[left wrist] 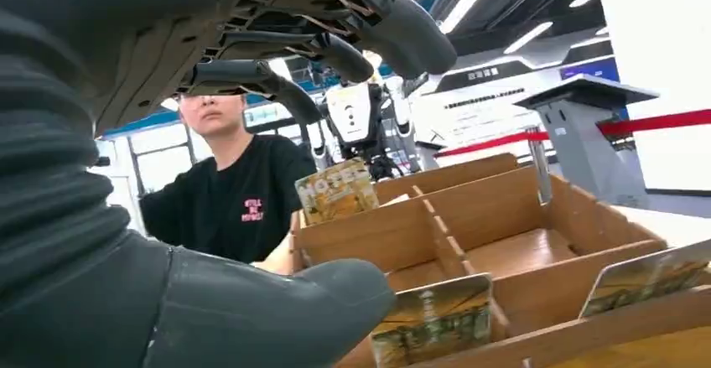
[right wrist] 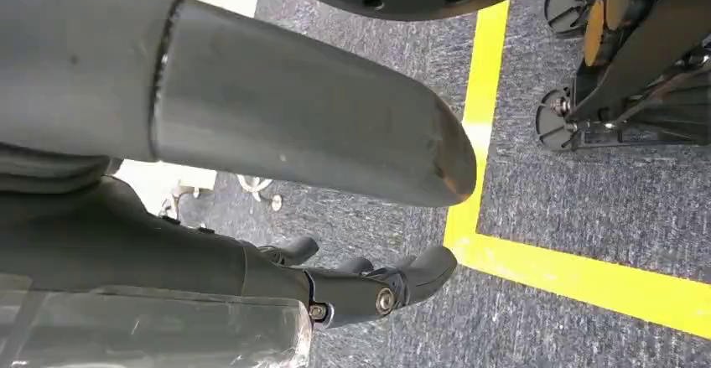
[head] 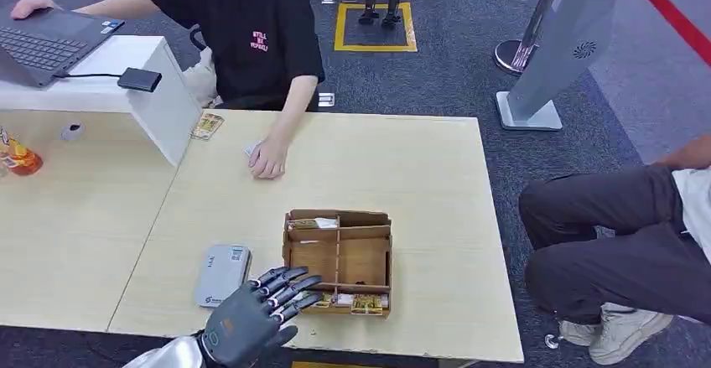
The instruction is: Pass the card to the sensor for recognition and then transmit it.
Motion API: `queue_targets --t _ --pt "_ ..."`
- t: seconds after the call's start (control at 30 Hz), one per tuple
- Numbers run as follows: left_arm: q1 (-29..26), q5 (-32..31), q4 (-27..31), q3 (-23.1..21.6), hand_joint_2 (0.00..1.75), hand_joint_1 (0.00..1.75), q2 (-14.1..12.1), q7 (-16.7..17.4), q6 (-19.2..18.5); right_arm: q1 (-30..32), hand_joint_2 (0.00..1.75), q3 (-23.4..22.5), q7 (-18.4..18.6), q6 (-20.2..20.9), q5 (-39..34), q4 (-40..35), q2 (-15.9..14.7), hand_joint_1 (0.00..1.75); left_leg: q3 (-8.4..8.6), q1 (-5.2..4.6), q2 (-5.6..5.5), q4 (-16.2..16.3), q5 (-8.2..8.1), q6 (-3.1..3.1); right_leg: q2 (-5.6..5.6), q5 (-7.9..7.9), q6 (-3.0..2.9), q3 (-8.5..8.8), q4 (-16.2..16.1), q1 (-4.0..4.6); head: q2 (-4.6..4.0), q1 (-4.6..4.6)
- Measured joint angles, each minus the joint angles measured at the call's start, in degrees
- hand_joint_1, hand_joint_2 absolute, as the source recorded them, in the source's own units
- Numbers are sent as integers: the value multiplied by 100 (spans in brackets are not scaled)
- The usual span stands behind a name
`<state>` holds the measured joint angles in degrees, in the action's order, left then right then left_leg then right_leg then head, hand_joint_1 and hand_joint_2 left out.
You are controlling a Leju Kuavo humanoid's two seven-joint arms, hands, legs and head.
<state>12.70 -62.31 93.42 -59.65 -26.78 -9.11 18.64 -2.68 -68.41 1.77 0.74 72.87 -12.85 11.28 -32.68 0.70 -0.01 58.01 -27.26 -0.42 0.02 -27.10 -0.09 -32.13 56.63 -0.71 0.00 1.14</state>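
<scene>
Head view: left robot hand (head: pixel 256 313), dark fingers spread and empty, beside partitioned cardboard box (head: pixel 339 261).

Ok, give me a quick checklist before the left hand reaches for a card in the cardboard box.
1. Left hand empty, fingers apart: ok.
2. Left hand at the near-left corner of the brown cardboard divider box: ok.
3. Yellow-green printed cards standing upright in the box's near slot, reachable: ok.
4. Grey rectangular card sensor lying uncovered on the pale wooden table, left of the box: ok.
5. Seated person's hand resting on the table well beyond the box, apart from it: ok.
6. Right hand hanging over the carpet, holding nothing: ok.
</scene>
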Motion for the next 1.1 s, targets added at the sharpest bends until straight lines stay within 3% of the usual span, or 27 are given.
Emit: queue_targets --t 0.4,0.8,1.1 --pt "189 -297 -278 -170 175 37 361 247 9 -15 0 0 2 -17 26 0 7 0 0 -1 0 1 0 0 0 0 0 0 0 0 0 0" --pt "552 -184 -424 -433 175 35 448 312 -656 -34 0 0 28 20 28 0 13 0 0 0 0 1 0 0 0 0 0 0 0 0 0 0" --pt "714 -166 -490 -599 175 35 481 407 -734 -36 0 -2 28 44 26 -2 13 0 -1 -1 0 1 0 0 0 0 0 0 0 0 0 0"
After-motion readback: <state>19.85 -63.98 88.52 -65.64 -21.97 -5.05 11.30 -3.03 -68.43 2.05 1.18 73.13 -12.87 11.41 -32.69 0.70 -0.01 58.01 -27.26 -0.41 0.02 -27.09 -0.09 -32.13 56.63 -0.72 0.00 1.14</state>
